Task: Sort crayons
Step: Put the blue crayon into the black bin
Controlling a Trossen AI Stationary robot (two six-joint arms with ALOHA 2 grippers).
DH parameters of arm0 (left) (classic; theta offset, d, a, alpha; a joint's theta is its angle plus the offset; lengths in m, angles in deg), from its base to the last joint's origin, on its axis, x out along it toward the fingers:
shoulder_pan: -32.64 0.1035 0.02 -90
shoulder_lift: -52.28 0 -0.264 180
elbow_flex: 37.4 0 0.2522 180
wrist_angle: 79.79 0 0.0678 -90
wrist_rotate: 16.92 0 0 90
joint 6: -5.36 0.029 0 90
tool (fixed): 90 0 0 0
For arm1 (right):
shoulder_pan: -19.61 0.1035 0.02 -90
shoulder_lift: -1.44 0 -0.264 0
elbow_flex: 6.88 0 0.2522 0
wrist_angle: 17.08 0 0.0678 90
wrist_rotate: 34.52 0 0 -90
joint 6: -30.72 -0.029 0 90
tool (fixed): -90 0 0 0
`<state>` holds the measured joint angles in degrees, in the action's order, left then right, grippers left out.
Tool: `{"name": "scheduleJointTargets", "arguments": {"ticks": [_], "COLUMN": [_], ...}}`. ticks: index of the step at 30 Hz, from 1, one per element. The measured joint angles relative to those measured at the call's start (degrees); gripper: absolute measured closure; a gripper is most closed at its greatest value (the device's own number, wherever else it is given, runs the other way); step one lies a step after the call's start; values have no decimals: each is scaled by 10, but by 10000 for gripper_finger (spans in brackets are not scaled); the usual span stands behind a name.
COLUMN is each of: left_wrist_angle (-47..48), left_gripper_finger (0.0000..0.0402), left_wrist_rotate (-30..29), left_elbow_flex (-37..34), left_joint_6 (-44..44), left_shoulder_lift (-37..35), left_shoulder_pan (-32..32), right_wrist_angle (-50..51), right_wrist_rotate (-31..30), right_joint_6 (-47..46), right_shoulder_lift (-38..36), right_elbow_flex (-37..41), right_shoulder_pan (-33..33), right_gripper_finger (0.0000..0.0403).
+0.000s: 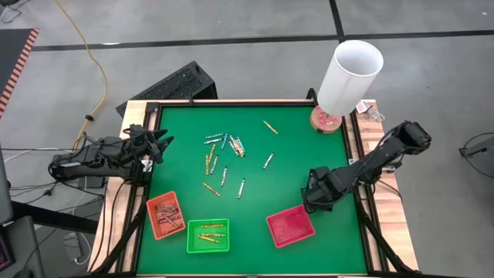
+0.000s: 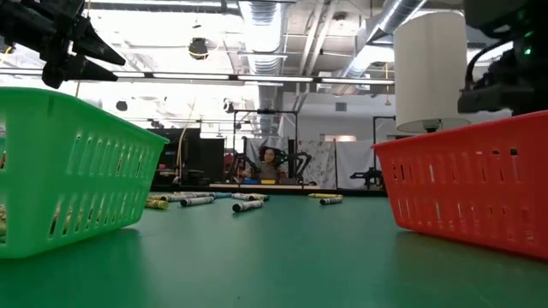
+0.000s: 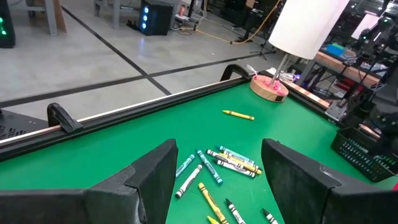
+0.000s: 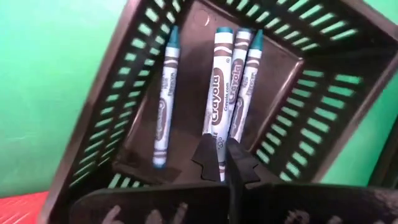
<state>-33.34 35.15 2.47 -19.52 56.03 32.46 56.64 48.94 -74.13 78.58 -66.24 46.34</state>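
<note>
Presently, my right gripper [image 4: 224,163] hangs over the black tray [image 4: 124,74], fingers pressed together, holding nothing; four blue crayons [image 4: 219,87] lie inside it; my left gripper [image 1: 158,143] waits spread wide at the table's left edge; loose crayons [image 1: 224,147] scatter mid-table [image 1: 293,162].

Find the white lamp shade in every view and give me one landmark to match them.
High view: white lamp shade at the table's far right corner.
Low view: upper right, behind the red tray.
Left wrist view: top right, on its round base.
Right wrist view: not in it.
Shared landmark: the scattered crayons mid-table.
</note>
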Motion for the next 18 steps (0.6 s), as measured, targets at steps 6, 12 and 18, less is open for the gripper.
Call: {"name": "scheduleJointTargets", "arguments": {"ticks": [6,12,18], "left_wrist_angle": [0,0,0], "left_gripper_finger": [178,178,178], "left_wrist_rotate": [0,-1,-1], "left_elbow_flex": [0,0,0], "left_joint_6": [0,0,0], "left_shoulder_lift": [0,0,0], "left_shoulder_pan": [0,0,0], "right_wrist_angle": [-67,-78,-84], "right_wrist_rotate": [5,7,7], "right_joint_6": [27,29,29], "right_shoulder_lift": [0,0,0], "right_elbow_flex": [31,48,51], "right_shoulder_pan": [-18,-25,-25], "right_gripper_finger": [403,400,367]}}
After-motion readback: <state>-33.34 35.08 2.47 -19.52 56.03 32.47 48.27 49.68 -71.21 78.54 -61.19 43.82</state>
